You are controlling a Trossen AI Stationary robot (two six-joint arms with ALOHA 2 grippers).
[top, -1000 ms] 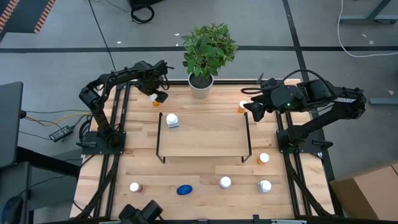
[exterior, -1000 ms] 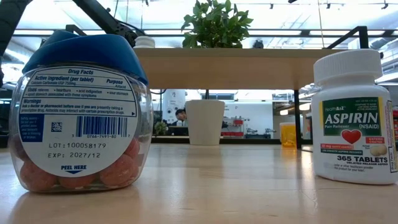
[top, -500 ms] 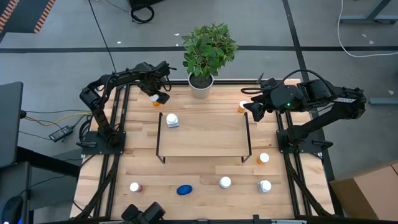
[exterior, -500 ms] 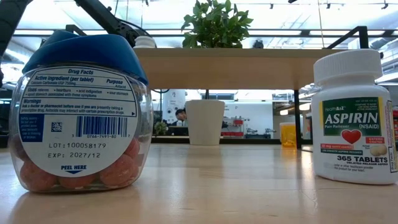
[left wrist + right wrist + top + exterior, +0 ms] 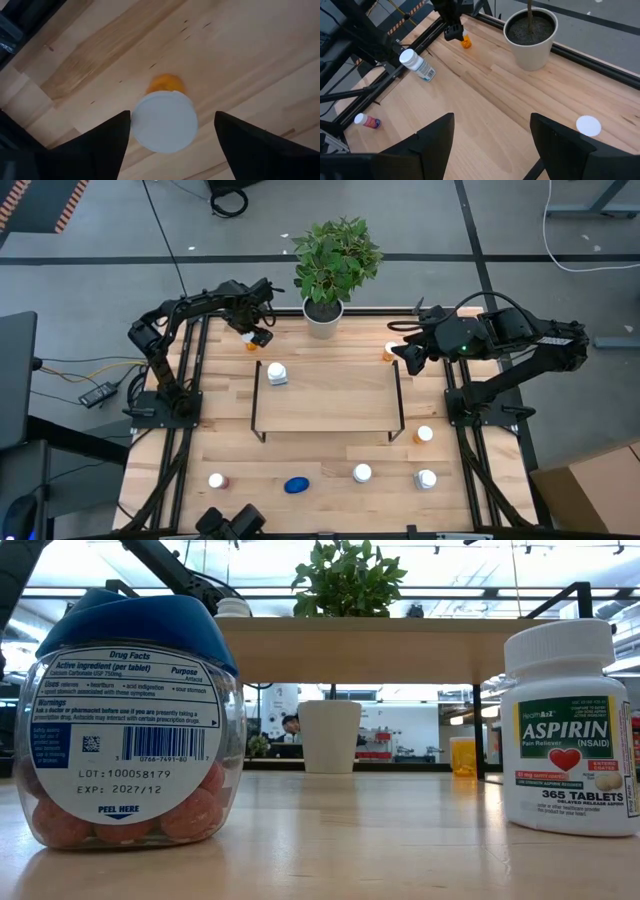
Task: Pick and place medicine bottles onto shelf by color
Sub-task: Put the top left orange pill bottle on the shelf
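The left end effector (image 5: 254, 334) hung above a small orange, white-capped bottle (image 5: 164, 119) at the table's (image 5: 330, 455) far left, fingers (image 5: 102, 145) apart. The right end effector (image 5: 411, 358), also spread, hovered by another orange bottle (image 5: 390, 351) at far right. Near the low camera, a white bottle (image 5: 568, 730) read "ASPIRIN (NSAID) 365 TABLETS"; the blue-lidded oval one (image 5: 130, 720) read "Drug Facts, LOT: 100058179, EXP: 2027/12". One white bottle (image 5: 277, 373) stood on the light-wood shelf (image 5: 330, 405).

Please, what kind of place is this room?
Probably a robotics lab or workshop inside an open office. Two arms are bolted to a wooden table on black rails, cables run over grey floor, and the low view shows a person at desks behind.
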